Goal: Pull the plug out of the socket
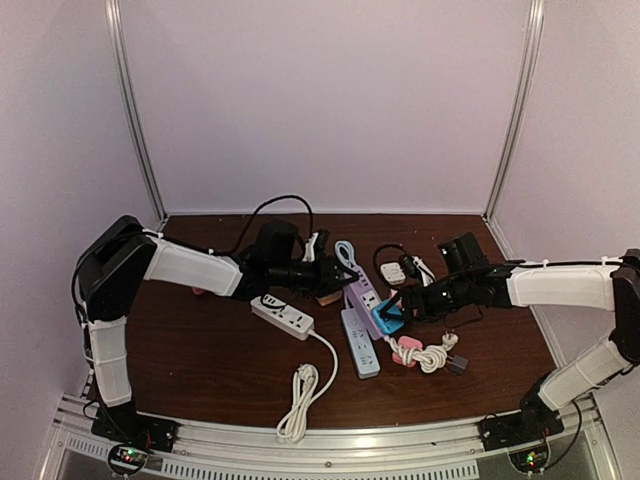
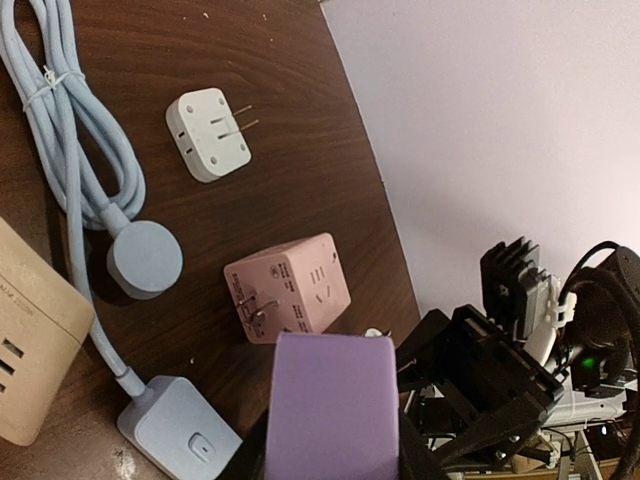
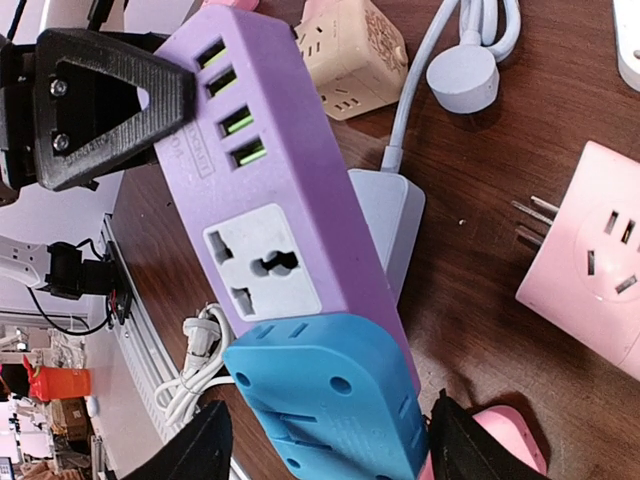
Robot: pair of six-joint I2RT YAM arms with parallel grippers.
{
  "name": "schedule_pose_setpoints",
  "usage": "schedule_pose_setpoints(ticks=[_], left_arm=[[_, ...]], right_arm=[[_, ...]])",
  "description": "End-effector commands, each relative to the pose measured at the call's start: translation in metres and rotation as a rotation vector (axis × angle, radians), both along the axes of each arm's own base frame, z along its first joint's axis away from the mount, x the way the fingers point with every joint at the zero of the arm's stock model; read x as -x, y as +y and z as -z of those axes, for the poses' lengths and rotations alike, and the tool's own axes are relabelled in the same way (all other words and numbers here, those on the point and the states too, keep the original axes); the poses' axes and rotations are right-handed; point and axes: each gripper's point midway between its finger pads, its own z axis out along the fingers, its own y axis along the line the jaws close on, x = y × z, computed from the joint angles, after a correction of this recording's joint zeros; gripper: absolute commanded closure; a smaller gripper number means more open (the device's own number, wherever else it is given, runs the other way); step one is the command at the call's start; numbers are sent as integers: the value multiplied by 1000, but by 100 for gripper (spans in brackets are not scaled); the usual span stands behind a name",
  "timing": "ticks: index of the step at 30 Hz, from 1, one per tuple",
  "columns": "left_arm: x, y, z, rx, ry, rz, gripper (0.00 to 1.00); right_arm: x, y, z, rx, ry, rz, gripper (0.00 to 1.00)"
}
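Note:
A purple power strip (image 1: 362, 295) is held slanted above the middle of the table, with a blue plug (image 1: 387, 320) seated in its near-right end. My left gripper (image 1: 335, 275) is shut on the strip's far end; in the left wrist view the purple strip (image 2: 335, 400) fills the space between the jaws of the left gripper (image 2: 335, 450). In the right wrist view the blue plug (image 3: 325, 400) sits on the purple strip (image 3: 270, 170) below a free universal outlet. My right gripper (image 3: 325, 440) is closing, with a finger on each side of the plug.
A pink cube adapter (image 2: 290, 290) and a white adapter (image 2: 208, 133) lie loose nearby. A beige cube (image 3: 355, 50) sits by the strip's far end. A pale blue strip (image 1: 360, 345), a white strip (image 1: 283, 318) with coiled cord (image 1: 300, 390), and a pink plug with white cable (image 1: 410, 350) crowd the middle.

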Motion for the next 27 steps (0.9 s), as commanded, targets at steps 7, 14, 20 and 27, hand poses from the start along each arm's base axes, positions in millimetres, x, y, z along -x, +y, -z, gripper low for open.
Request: schedule_pose_setpoints(ticks=[7, 14, 20, 27], left_arm=[[-1, -2, -22, 56, -53, -5, 100], [-2, -3, -22, 54, -56, -5, 100], [-3, -4, -22, 57, -55, -3, 100], [-3, -5, -22, 60, -52, -3, 100]], right_arm=[[7, 5, -28, -84, -33, -19, 46], [11, 3, -30, -95, -30, -20, 51], [12, 4, -25, -86, -23, -27, 56], [15, 10, -24, -70, -29, -50, 59]])
